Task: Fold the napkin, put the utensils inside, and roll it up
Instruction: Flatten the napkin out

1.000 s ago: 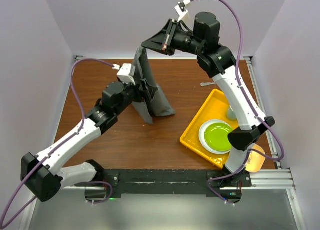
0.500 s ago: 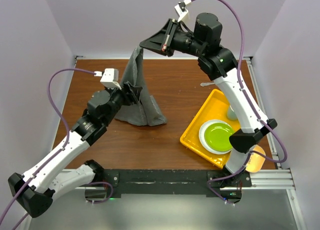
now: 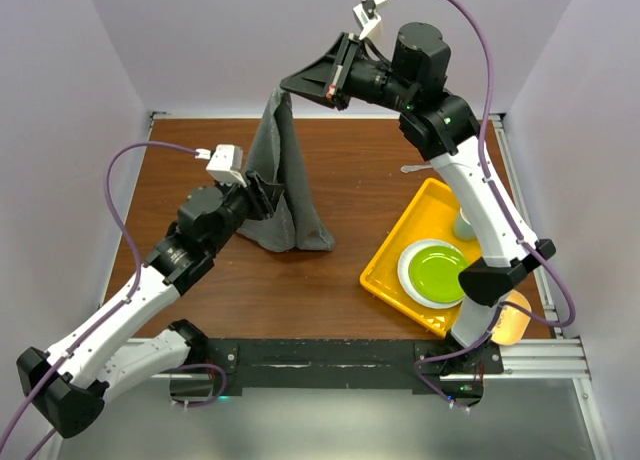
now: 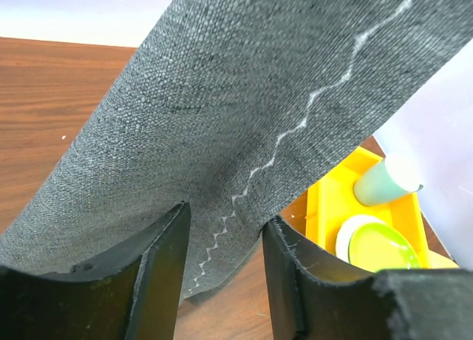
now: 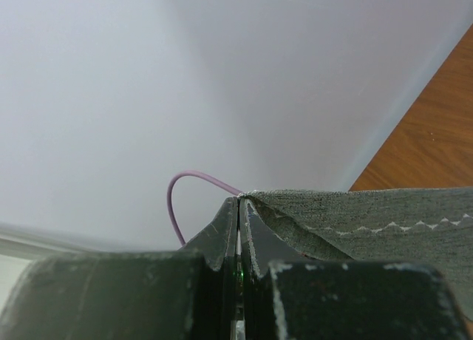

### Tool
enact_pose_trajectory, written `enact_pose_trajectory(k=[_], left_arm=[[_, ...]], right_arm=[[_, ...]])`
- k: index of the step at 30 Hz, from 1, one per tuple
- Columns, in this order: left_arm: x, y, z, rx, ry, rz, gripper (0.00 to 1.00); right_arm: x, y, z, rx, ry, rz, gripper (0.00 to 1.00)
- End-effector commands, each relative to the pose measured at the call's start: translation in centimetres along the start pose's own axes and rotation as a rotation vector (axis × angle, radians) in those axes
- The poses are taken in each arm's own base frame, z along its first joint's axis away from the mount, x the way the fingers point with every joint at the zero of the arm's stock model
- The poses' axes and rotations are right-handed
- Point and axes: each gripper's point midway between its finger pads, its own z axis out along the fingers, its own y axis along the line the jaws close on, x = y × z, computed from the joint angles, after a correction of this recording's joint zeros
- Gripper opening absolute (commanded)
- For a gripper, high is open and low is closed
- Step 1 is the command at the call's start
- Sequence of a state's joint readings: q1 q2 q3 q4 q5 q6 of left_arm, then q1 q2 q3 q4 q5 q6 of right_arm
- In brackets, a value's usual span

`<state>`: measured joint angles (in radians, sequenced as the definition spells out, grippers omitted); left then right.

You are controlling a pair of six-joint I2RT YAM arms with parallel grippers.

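Observation:
The dark grey napkin [image 3: 282,180] hangs as a tall tent from my right gripper [image 3: 287,84], which is raised high at the back and shut on its top corner [image 5: 295,207]. The lower end of the napkin hangs above the table. My left gripper [image 3: 268,195] is at the napkin's lower left side with its jaws apart; in the left wrist view the cloth [image 4: 244,96] with its pale zigzag stitching lies between and beyond the fingertips [image 4: 177,222]. One slim silvery utensil [image 3: 415,167] lies on the table behind the tray.
A yellow tray [image 3: 395,242] sits at the right and holds a green plate [image 3: 435,272] and a pale green mug [image 3: 463,225]. They also show in the left wrist view, plate [image 4: 384,247] and mug [image 4: 384,179]. A pale yellow object [image 3: 510,316] sits at the near right corner.
My left arm swung left away from the hanging napkin, then edged back toward it. The napkin's lower part spread wider to the left. The right gripper stayed raised.

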<state>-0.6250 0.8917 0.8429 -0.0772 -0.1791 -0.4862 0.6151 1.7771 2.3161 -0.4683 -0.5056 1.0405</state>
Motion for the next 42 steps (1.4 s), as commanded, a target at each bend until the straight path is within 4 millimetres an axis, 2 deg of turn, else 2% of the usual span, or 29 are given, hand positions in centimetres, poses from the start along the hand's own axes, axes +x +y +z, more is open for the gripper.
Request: enact_pose_trajectory(k=[1,6,8,9,10,11,12,13,14,15,16,18,19,20,22,23,25,27,28,29,30,31,32,33,35,37,40,42], left_arm=[[0.0,0.4,0.9,-0.039,0.013,0.023,0.44],[0.3,2.2,1.4,-0.149,0.042,0.045,0.39],[-0.4,2.3,1.6,-0.164,0.029,0.061,0.36],[-0.5,2.3,2.0,-0.167,0.033,0.075,0.30],[-1.8,1.9,2.0,-0.163,0.012,0.088,0.25],[-2.1,2.0,2.1,-0.176,0.019,0.098,0.09],[-2.5,1.9,2.3,-0.180,0.019,0.108,0.05],[-4.6,1.4,2.2,-0.182,-0.016,0.126,0.00],[-5.0,1.4,2.0,-0.192,-0.009,0.143,0.00],[-5.9,1.3,1.8,-0.197,-0.021,0.154,0.00],[-8.2,0.8,1.3,-0.196,-0.062,0.166,0.00],[-10.2,0.2,0.0,-0.185,-0.092,0.178,0.00],[-12.0,-0.8,-0.9,-0.150,-0.125,0.195,0.00],[-12.9,-1.4,-1.6,-0.122,-0.143,0.205,0.00],[-15.3,-3.5,-3.9,-0.020,-0.203,0.235,0.00],[-16.1,-4.1,-4.8,0.016,-0.231,0.246,0.00],[-18.1,-5.5,-7.9,0.097,-0.299,0.279,0.00],[-19.0,-6.0,-10.4,0.128,-0.324,0.303,0.00],[-20.3,-6.6,-12.0,0.155,-0.349,0.316,0.00],[-20.1,-6.5,-13.0,0.158,-0.333,0.325,0.00],[-20.4,-6.7,-13.7,0.170,-0.332,0.329,0.00],[-21.3,-7.3,-15.2,0.195,-0.353,0.330,0.00],[-21.1,-7.3,-15.9,0.205,-0.337,0.331,0.00],[-21.8,-7.7,-16.8,0.220,-0.351,0.325,0.00],[-21.7,-8.3,-17.7,0.261,-0.340,0.297,0.00],[-21.0,-9.5,-18.0,0.330,-0.316,0.262,0.00],[-19.4,-10.0,-16.8,0.370,-0.261,0.225,0.00],[-17.8,-9.0,-15.2,0.320,-0.214,0.187,0.00]], right_arm=[[-1.6,4.8,-2.2,-0.103,-0.076,-0.048,0.00],[-1.8,5.2,-2.3,-0.112,-0.084,-0.049,0.00],[-1.8,5.2,-2.3,-0.112,-0.084,-0.047,0.00],[-1.8,5.3,-2.3,-0.114,-0.085,-0.051,0.00],[-1.8,5.2,-2.3,-0.114,-0.087,-0.051,0.00],[-2.0,5.4,-2.4,-0.115,-0.095,-0.059,0.00],[-2.1,5.4,-2.5,-0.116,-0.099,-0.078,0.00],[-2.1,5.4,-2.4,-0.115,-0.100,-0.090,0.00],[-2.3,5.9,-2.7,-0.125,-0.109,-0.114,0.00],[-2.6,5.5,-2.8,-0.106,-0.118,-0.143,0.00],[-2.7,5.6,-2.8,-0.106,-0.120,-0.165,0.00],[-3.0,6.3,-3.5,-0.112,-0.139,-0.236,0.00],[-3.1,6.4,-3.8,-0.113,-0.146,-0.259,0.00],[-3.1,7.2,-4.6,-0.122,-0.156,-0.286,0.00],[-3.1,7.8,-5.5,-0.128,-0.168,-0.357,0.00],[-2.8,8.7,-6.7,-0.142,-0.175,-0.384,0.00],[-2.4,9.9,-8.0,-0.179,-0.187,-0.446,0.00],[-1.7,11.3,-10.1,-0.218,-0.200,-0.487,0.00],[-1.1,11.8,-10.7,-0.240,-0.185,-0.499,0.00],[-0.5,11.6,-10.9,-0.250,-0.170,-0.502,0.00],[0.0,13.0,-12.7,-0.277,-0.182,-0.519,0.00],[0.4,13.4,-13.4,-0.287,-0.179,-0.523,0.00],[1.0,13.5,-13.9,-0.297,-0.167,-0.524,0.00],[1.4,14.4,-15.2,-0.312,-0.175,-0.532,0.00],[1.8,14.6,-15.9,-0.308,-0.170,-0.489,0.00],[2.1,15.1,-16.6,-0.324,-0.166,-0.449,0.00],[2.3,14.5,-16.0,-0.344,-0.164,-0.364,0.00],[1.6,12.2,-14.7,-0.253,-0.182,-0.328,0.00]])
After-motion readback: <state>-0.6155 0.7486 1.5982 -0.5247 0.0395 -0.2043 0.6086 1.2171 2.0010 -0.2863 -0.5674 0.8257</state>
